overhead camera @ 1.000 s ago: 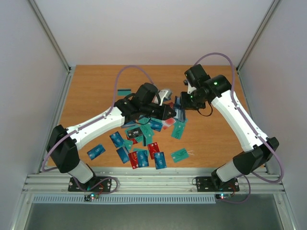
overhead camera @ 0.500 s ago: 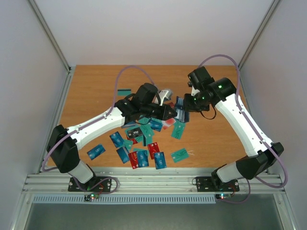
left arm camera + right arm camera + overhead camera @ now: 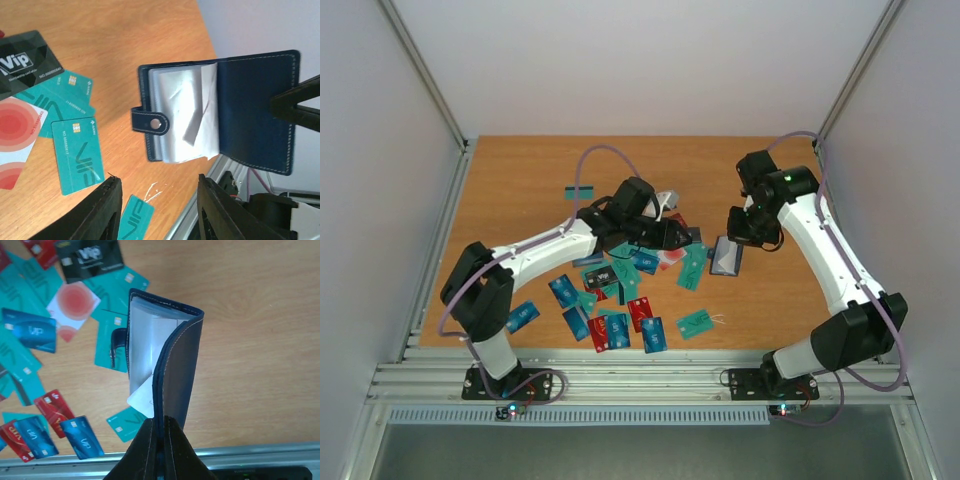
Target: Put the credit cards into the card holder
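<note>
Top external view, leftmost: the thin plastic credit cards (image 3: 610,300) in blue, teal-green, red and black lie flat and scattered on the orange-brown wooden table (image 3: 520,180), some overlapping, all within easy reach of the left arm. None appears to be in the holder yet. At the right edge of that heap hovers the left gripper (image 3: 672,236). Its wrist view shows the jaws parted with nothing between them, probably ready for a pick. Just right of it is the dark navy-blue folding card holder (image 3: 725,256), apart from the pile. It is spread open so that its clear plastic sleeves (image 3: 180,117) and small clasp tab (image 3: 150,121) face the left arm, seemingly to offer a pocket for a card. The right gripper (image 3: 160,422) is clamped on one edge of the navy cover, holding the case open and steady. Whether its lower edge rests on the wood I cannot tell
</note>
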`<state>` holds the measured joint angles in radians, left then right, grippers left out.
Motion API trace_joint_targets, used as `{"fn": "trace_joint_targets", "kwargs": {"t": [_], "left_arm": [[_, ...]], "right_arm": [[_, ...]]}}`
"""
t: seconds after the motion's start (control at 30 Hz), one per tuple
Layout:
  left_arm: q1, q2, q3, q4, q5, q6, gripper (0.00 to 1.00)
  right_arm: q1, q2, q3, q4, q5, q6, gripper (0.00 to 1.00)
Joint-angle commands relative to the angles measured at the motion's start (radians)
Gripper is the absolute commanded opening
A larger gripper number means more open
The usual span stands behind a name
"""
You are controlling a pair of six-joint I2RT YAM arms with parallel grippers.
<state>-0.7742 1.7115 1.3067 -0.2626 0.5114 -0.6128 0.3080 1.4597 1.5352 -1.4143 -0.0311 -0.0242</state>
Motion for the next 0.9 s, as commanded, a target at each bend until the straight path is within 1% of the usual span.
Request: {"fn": "trace_joint_targets", "kwargs": {"t": [0.0,0.23,0.4,0.6,0.73,0.83,0.87], "left_arm": [[-0.004,0.061,-0.001,0.073,0.023,0.025,0.43],[-0.016,0.198,0.021,0.232,0.121,-0.027,0.39],[-0.05,0.283,0.084,0.249,0.126,-0.041,0.36],[-0.08,0.33,0.113,0.252,0.11,-0.044,0.32],[-0.106,0.365,0.136,0.248,0.12,-0.022,0.32],[-0.121,0.383,0.132,0.251,0.138,-0.024,0.32],[-0.127,0.387,0.13,0.285,0.151,-0.03,0.32]], "right_arm": [[-0.062,-0.006,-0.066,0.04,-0.035,-0.042,0.01],[-0.164,0.056,-0.17,0.172,-0.14,-0.143,0.01],[-0.243,0.094,-0.259,0.274,-0.251,-0.254,0.01],[-0.248,0.127,-0.384,0.367,-0.29,-0.357,0.01],[-0.248,0.139,-0.4,0.36,-0.319,-0.43,0.01],[-0.248,0.137,-0.407,0.356,-0.32,-0.456,0.01],[-0.248,0.137,-0.41,0.356,-0.323,-0.465,0.01]]}}
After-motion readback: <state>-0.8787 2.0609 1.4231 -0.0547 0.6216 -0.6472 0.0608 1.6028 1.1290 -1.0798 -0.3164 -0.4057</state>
